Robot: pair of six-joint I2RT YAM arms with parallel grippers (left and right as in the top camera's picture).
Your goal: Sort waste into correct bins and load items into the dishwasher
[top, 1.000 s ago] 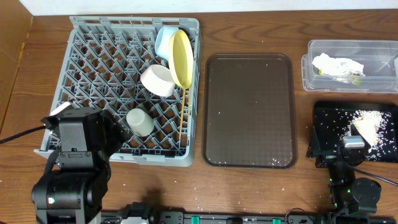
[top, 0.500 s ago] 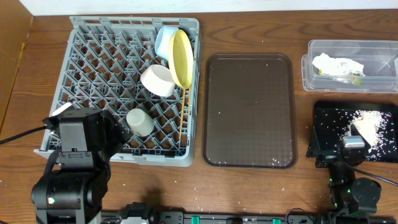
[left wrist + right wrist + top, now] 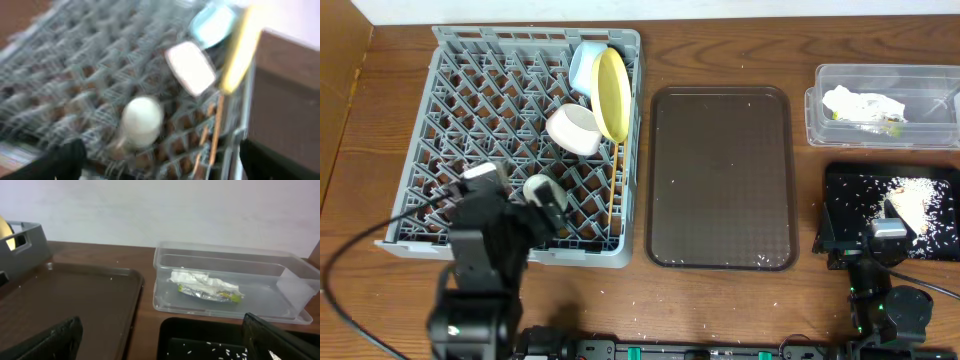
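Observation:
The grey dishwasher rack (image 3: 535,36) holds a yellow plate (image 3: 611,93) on edge, a light blue bowl (image 3: 584,62), a white bowl (image 3: 573,130), a cream cup (image 3: 542,192) and chopsticks (image 3: 613,190). My left gripper (image 3: 160,170) hangs open over the rack's front edge, just short of the cup (image 3: 142,121); this view is blurred. The wrapper (image 3: 861,105) lies in the clear bin (image 3: 880,70). Rice scraps (image 3: 910,190) lie in the black bin (image 3: 840,180). My right gripper (image 3: 162,345) is open and empty at the black bin's near left side, facing the clear bin (image 3: 225,255).
A brown serving tray (image 3: 720,180) lies between the rack and the bins, with a few pale grains on it. More grains dot the table along the front edge. A wooden wall borders the left side.
My left arm has swung right and forward, bringing its gripper over the rack's front edge beside the cup. The right arm has not moved.

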